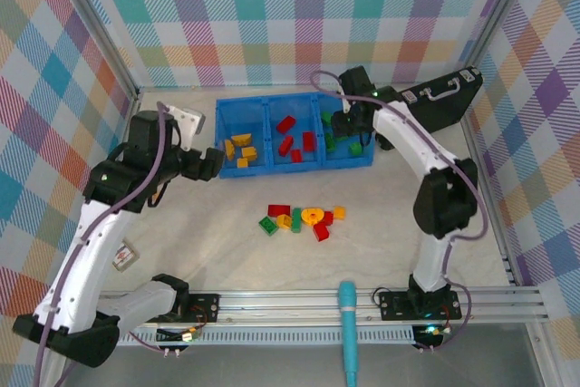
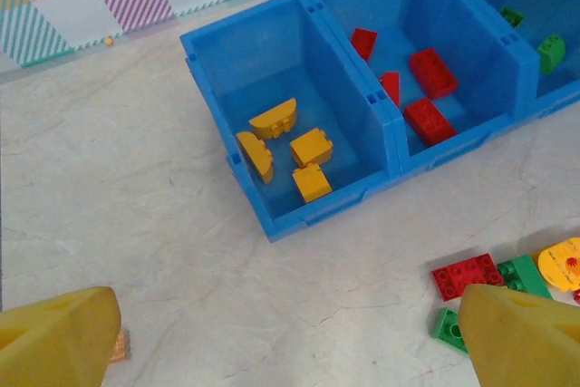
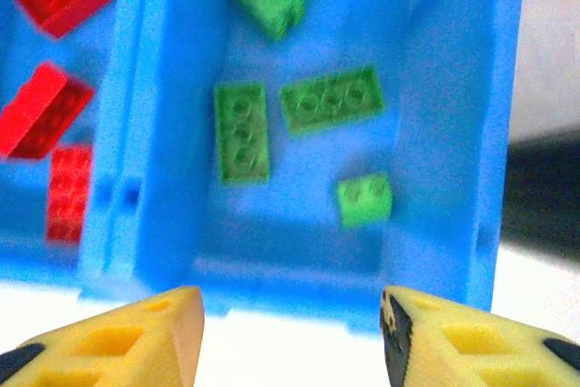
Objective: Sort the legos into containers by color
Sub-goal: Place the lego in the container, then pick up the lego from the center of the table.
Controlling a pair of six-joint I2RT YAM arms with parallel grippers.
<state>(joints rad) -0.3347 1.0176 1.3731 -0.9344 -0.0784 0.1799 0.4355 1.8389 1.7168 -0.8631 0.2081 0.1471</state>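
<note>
The right gripper point(image 3: 290, 340), its jaws partly apart and empty, hangs over the right compartment of the blue bin point(image 3: 453, 88). Four green legos point(image 3: 331, 99) lie directly below it. The left gripper point(image 2: 290, 342) stands wide and empty above the counter point(image 1: 227, 251), near the bin's left end, and loose legos point(image 1: 299, 217) lie mid-counter.

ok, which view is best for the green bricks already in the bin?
Right wrist: the four green bricks lie close below, studs visible. Top external has them tiny, partly behind the right arm. Left wrist catches two at its top-right corner.
</note>
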